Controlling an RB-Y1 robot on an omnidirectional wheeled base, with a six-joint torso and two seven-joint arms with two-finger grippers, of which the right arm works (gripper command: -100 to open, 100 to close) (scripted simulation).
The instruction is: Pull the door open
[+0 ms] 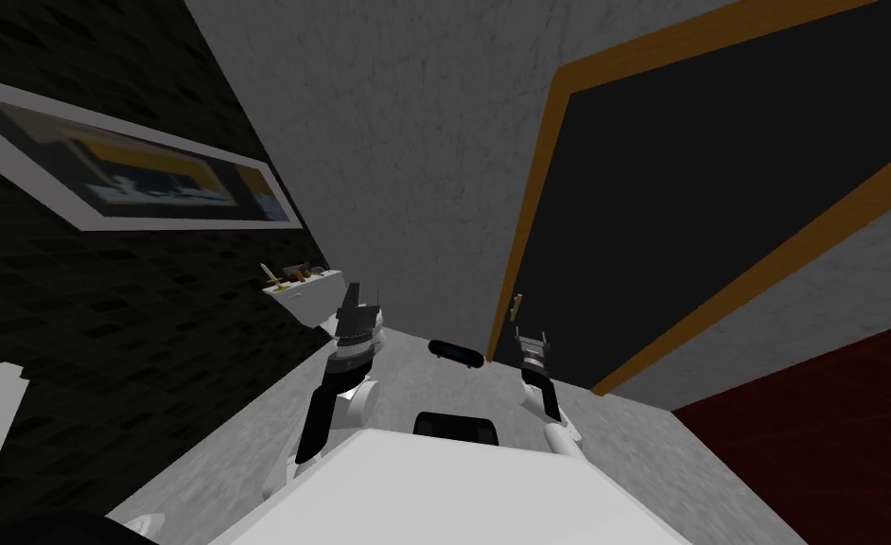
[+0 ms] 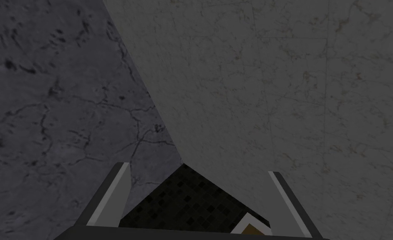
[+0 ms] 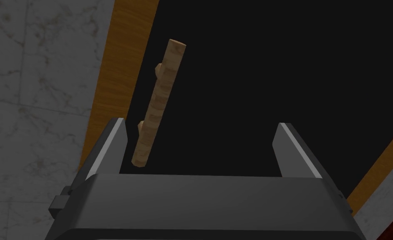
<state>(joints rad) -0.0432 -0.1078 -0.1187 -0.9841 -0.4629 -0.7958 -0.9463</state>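
Right wrist view: right pincer spread before the black door, its wooden bar handle standing just inside one finger, ungripped, beside the orange frame; left pincer likewise spread.

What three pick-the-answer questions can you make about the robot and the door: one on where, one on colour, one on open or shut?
1. Where is the door handle?
A) just ahead of the right gripper
B) lying on the floor
C) behind the robot

2. What colour is the door?
A) white
B) black, with an orange-brown frame
C) green

3. How are the right gripper's fingers?
A) shut on the handle
B) open, holding nothing
C) shut and empty

Answers: 1 A, the right wrist view shows the wooden bar standing before the fingers. 2 B, the panel is black inside an orange-brown edge. 3 B, the fingers stand wide apart and do not press the handle.
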